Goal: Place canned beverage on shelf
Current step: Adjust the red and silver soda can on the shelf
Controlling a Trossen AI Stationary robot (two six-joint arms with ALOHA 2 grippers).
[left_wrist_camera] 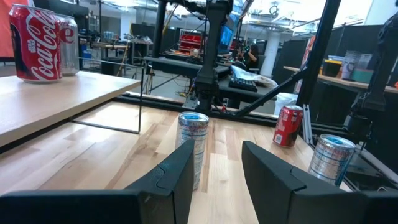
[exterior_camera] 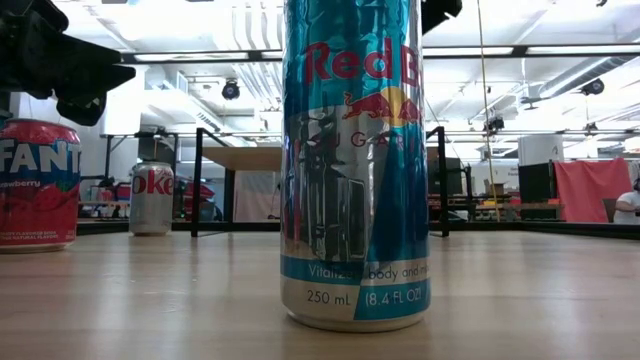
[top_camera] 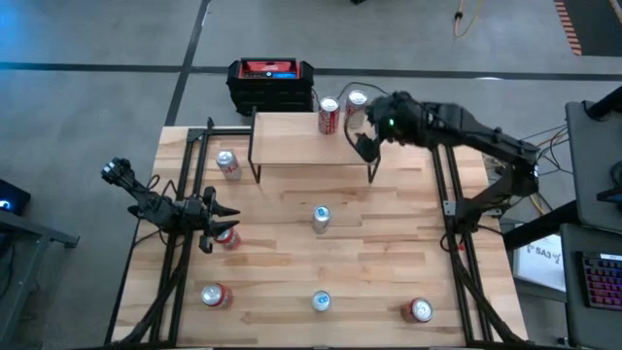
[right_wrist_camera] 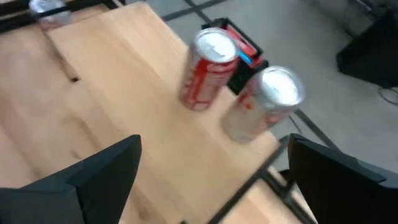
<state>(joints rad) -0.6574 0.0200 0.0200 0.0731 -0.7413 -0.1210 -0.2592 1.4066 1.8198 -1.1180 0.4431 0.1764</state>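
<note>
Coca-Cola can (left_wrist_camera: 37, 42) on shelf (left_wrist_camera: 56, 99); Red Bull can (exterior_camera: 355, 160) near.

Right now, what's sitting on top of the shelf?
Two upright cans stand on the shelf near its right back corner: a red Coca-Cola can and a silver can beside it. The right gripper, jaws open, partly covers that corner. The rest of the board looks bare.

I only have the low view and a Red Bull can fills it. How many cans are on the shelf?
Observer: Two, a red Coca-Cola can and a silver can, upright near the far right corner of the shelf.
Operator: Where is the right hand?
Observer: The right hand hangs open and empty above the shelf's right end.
Operator: And the left?
Observer: The left hand is well above the left side of the table, beside a red can.
</note>
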